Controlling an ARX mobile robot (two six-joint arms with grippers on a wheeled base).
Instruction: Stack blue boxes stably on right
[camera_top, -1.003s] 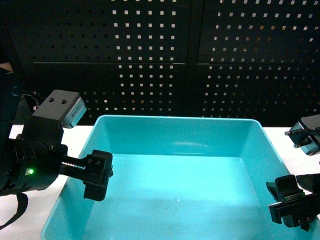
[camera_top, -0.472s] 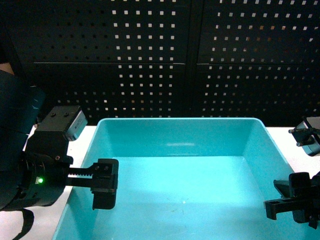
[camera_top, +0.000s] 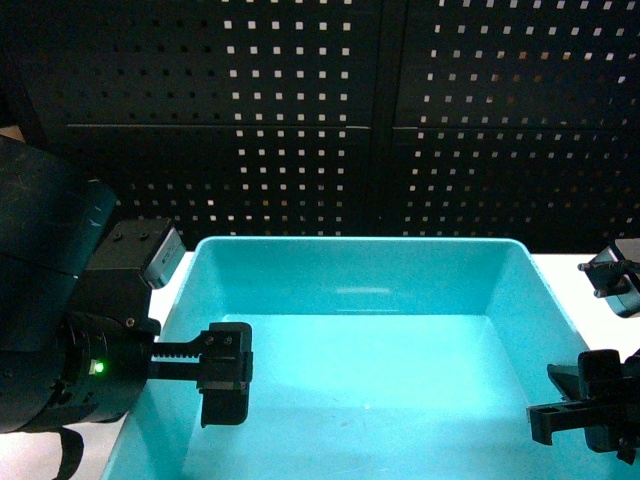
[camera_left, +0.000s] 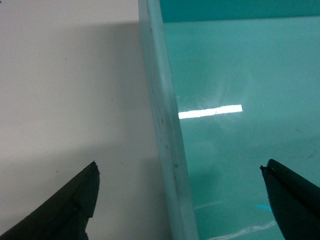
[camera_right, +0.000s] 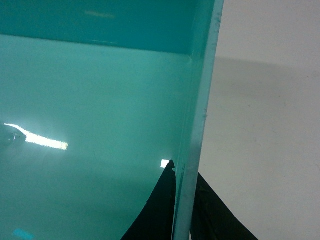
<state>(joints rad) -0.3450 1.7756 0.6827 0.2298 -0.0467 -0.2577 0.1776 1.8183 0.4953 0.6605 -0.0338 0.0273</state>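
**Both pincers at the tub walls, nothing stacked yet**

I see one blue box (camera_top: 400, 340) filling the middle of the head view, sitting on the white counter (camera_left: 70, 85) in front of the dark pegboard wall (camera_top: 400, 120). It is empty, with a glossy inside. I see no second box in any view, so as far as I can tell the stack on the right has not been started.

My left pincer (camera_left: 180, 200) is spread wide and straddles the tub's left wall: through the left wrist camera one finger hangs over the counter and the other over the tub's inside, with the rim running between them and neither touching it.

My right pincer (camera_right: 184, 210) is much narrower. Its two fingers sit close on either side of the right wall, and I judge it is pinching the rim, or is very near to it.

What remains, in my judgement, is nearly all of it: closing the left side on the wall, lifting the tub with both arms level, carrying it rightward, and setting it squarely into or onto its partner.
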